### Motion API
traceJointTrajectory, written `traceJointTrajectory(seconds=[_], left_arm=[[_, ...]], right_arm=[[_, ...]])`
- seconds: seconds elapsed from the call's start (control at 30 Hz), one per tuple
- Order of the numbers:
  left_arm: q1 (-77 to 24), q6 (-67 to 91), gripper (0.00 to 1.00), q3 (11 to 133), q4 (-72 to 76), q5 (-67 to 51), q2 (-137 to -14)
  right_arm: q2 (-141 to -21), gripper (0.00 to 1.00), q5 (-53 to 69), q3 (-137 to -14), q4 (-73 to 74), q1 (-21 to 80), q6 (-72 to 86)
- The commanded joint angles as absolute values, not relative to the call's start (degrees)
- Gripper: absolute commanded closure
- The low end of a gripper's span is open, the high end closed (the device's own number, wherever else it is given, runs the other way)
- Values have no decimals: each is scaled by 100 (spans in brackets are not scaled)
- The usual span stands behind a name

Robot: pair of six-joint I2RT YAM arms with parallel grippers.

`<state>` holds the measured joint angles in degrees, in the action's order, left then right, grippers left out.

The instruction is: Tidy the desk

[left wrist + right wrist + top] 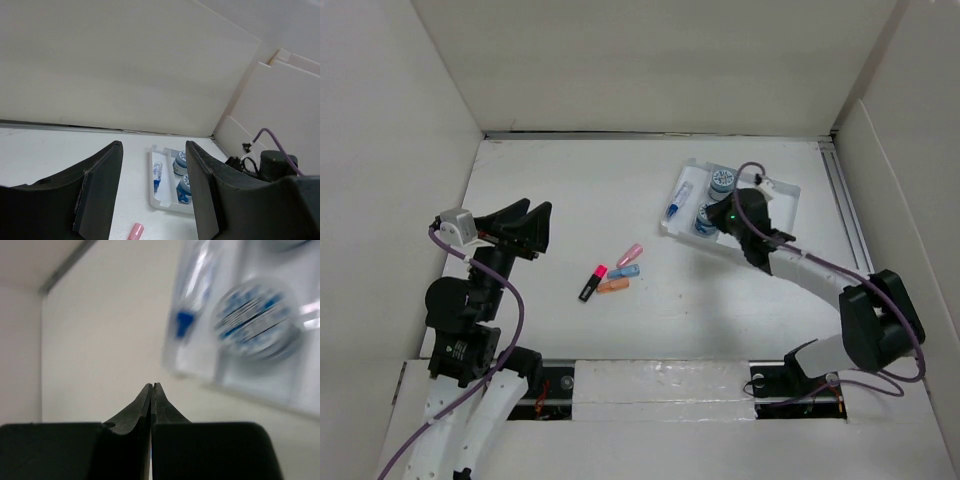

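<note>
The desk (570,190) is a wide white tabletop. On its middle lie a black-and-pink highlighter (592,283), a pink marker (630,254), a blue one (624,271) and an orange one (613,286). A white tray (785,192) at the back right holds a blue-capped tube (678,205) and two blue-and-white jars (722,180). My right gripper (738,208) hovers over the tray, shut with nothing between its tips (151,386); one jar (260,325) shows blurred beyond them. My left gripper (152,190) is open and empty, held above the desk's left side (532,226).
White walls (650,60) enclose the desk at the back and both sides. A metal rail (845,200) runs along the right edge. In the left wrist view the tray (162,200), the pink marker (135,231) and the right arm (272,165) lie ahead.
</note>
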<state>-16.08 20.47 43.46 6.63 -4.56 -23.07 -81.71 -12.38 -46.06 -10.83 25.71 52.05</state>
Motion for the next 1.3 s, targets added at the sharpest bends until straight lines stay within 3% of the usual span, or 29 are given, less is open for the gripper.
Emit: traceJointTrajectory(seconds=[0.0,0.07,0.17,0.2,0.3,0.5,1.27], left_arm=[[-1617,2083,51,4377,941,-518,-2276],[-1617,2101,51,4368,958,-554,-2294],[-1617,2092,51,4377,949,-545,-2364],[-1617,2092,52,4368,941,-536,-2408],[-1617,2092,52,4368,940,-554,-2391],[-1617,2092,51,4377,949,-580,-2391],[-1617,2127,51,4368,967,-589,-2206]], right_arm=[[-8375,100,-1160,-4754,-1302,3900,4905],[-8903,100,-1221,-5159,-1151,4386,4878],[-9578,87,-1449,-5806,-941,5122,4738],[-9728,78,-1485,-5957,-810,5394,4703],[-10282,65,-1380,-6520,-599,5677,4571],[-10950,52,-1240,-7136,-369,5924,4623],[-12594,38,-1783,-8762,869,6337,4193]])
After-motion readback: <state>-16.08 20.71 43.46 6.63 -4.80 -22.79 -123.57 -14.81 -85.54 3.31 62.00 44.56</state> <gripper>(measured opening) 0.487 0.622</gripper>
